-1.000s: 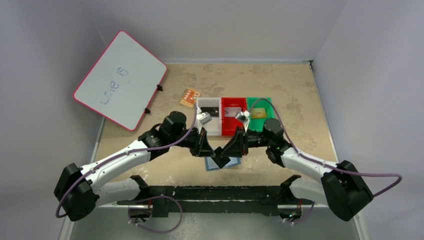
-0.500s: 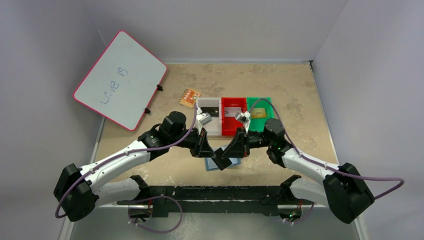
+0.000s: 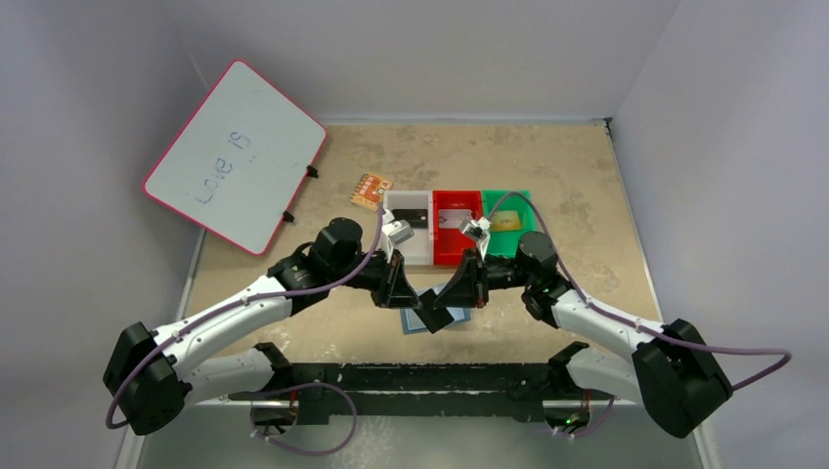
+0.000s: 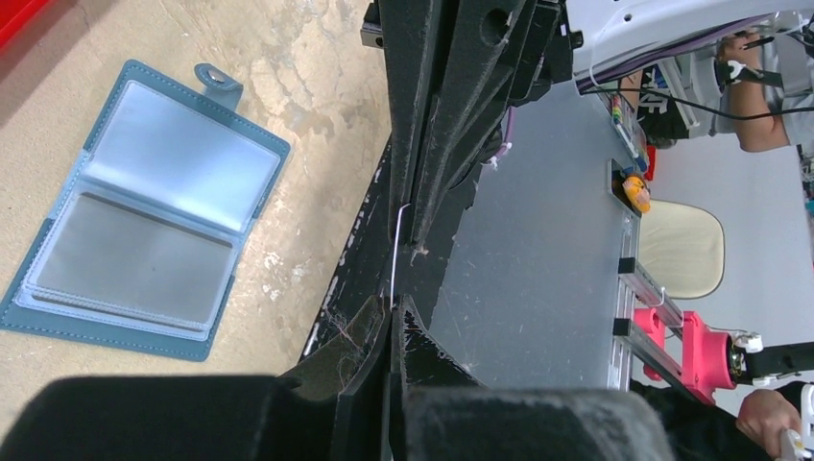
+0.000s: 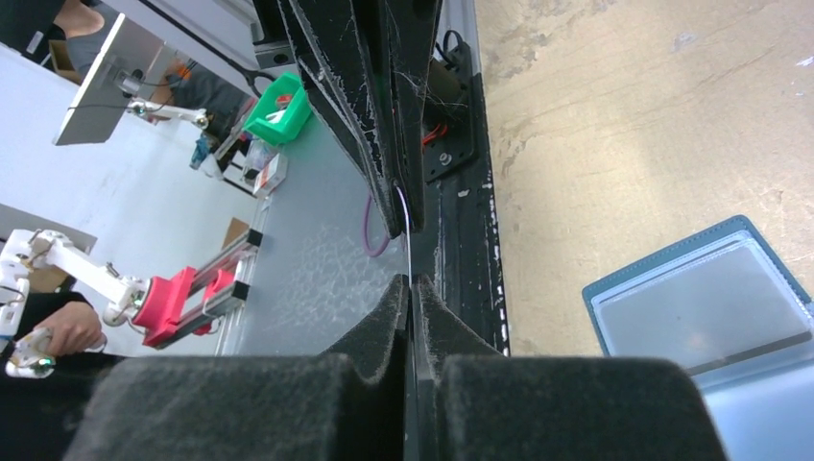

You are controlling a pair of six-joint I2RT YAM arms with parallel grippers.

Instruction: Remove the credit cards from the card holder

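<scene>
Since a second ago the right gripper (image 5: 411,288) has closed, and both arms have barely shifted. It now pinches one end of a thin credit card (image 4: 395,254), seen edge-on. The left gripper (image 4: 392,317) is clamped on the other end, tip to tip above the near edge of the bench (image 3: 557,176). The blue card holder (image 4: 144,211) lies open and flat just beneath them, close to the dark front rail (image 3: 420,376). A white bin (image 3: 409,198), red bin (image 3: 458,197) and green bin (image 3: 508,195) stand just behind the wrists. Bare bench spreads beyond and to the right.
</scene>
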